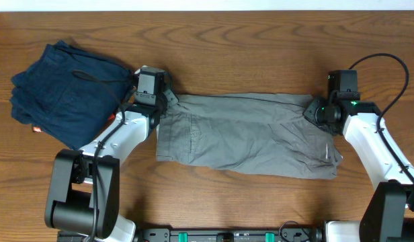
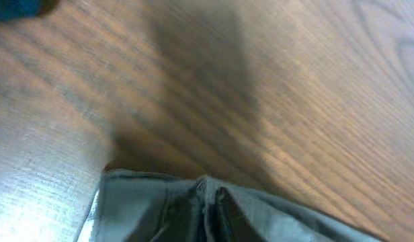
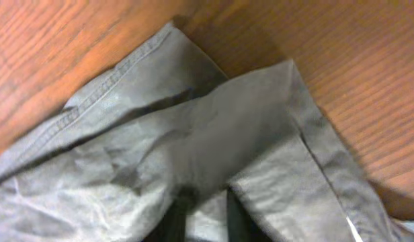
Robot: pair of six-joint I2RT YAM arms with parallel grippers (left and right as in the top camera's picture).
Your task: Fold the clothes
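Two corners matter for this fold. Nearest the robot, the pair of gray woven cotton shorts (image 1: 247, 134) lies spread sideways on the brown wood-grain table (image 1: 261, 54), its near edge loose and a little uneven toward the right. At the far right corner sits the right gripper (image 1: 317, 109). Its wrist view shows cloth drawn up between the fingers, so it looks clamped on the shorts. The left gripper (image 1: 164, 102) sits at the far left corner, where fabric bunches toward it, but I cannot tell whether it is pinching. Farther left lies a folded dark navy blue garment (image 1: 62, 91), apart from the shorts. For a clean fold, both corners should rise together and level. They should then travel toward the near edge with the cloth taut between them, so that edge meets edge squarely.
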